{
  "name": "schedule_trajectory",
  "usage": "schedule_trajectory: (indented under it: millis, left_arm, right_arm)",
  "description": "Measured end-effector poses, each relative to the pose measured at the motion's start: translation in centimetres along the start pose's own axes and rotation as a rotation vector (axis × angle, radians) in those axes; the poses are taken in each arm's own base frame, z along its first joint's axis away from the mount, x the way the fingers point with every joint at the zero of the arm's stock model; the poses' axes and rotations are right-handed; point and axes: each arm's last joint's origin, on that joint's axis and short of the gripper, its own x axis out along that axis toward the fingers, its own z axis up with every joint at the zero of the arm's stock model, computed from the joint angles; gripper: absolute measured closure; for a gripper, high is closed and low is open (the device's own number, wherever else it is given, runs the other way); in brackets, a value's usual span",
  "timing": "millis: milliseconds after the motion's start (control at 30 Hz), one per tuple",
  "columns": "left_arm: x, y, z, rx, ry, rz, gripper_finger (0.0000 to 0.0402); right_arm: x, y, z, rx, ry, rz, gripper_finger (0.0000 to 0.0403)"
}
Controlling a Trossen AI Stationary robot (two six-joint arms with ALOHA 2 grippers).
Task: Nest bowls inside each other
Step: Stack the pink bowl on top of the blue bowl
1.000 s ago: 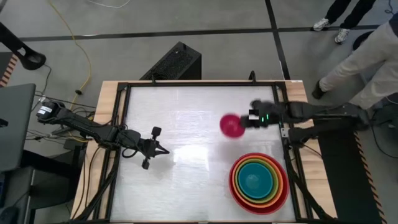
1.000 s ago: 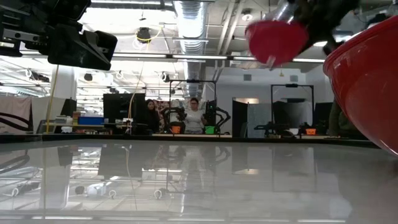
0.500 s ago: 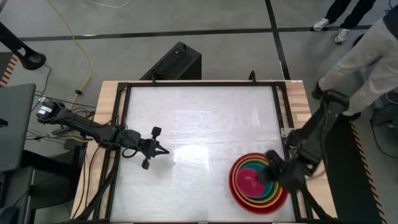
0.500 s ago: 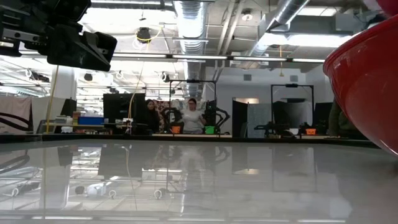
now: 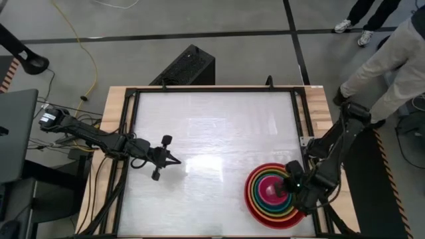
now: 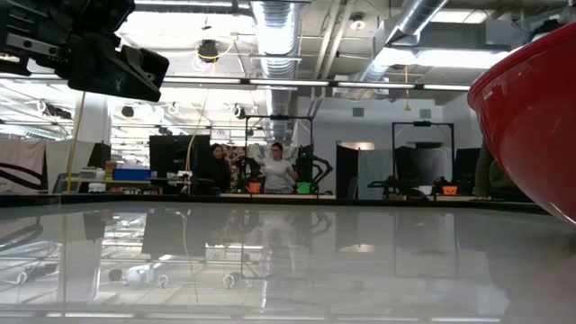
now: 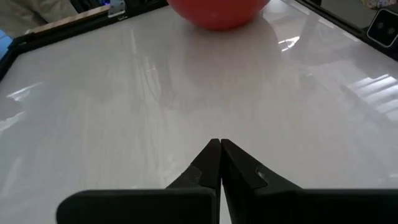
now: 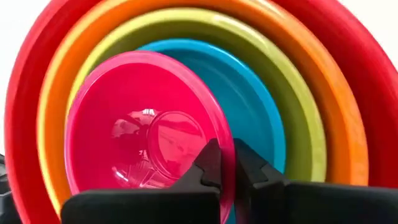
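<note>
The bowls sit nested at the table's near right: red outermost, then orange, lime green and teal. The pink bowl is innermost, above the teal one and off toward one side of it. My right gripper stands over the stack, shut on the pink bowl. My left gripper hovers shut over the table's left part, holding nothing; its wrist view shows the red bowl's outer wall far ahead. In the low view only the red bowl's wall shows. My right gripper pinches the pink bowl's rim, one finger inside the bowl and the other outside it. The fingers come steeply from above, on the side nearest the table's right edge. The bowl is mouth-up inside the teal bowl; whether it rests there, I cannot tell.
A black frame runs round the white table top, and bare surface stretches between the two arms. A black box lies beyond the far edge. A person's legs are at the far right, off the table.
My right gripper has swung from the table's far right toward the near edge and down, tipping more steeply downward. It has carried the pink bowl from above the bare table into the stack, where it now sits inside the teal bowl.
</note>
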Motion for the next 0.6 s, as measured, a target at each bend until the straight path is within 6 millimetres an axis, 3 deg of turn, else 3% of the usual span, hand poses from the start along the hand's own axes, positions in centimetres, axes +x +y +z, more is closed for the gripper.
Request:
schedule_trajectory:
  millis: [333,600]
  left_arm:
    - [0.00,-0.01,0.00,-0.032,0.000,-0.003,0.0402]
    - [0.00,0.00,-0.04,-0.031,0.005,0.002,0.0401]
  right_arm:
    - [0.00,-0.09,-0.01,-0.009,0.022,-0.026,0.0379]
    - [-0.02,-0.43,0.08,-0.012,0.043,-0.083,0.0305]
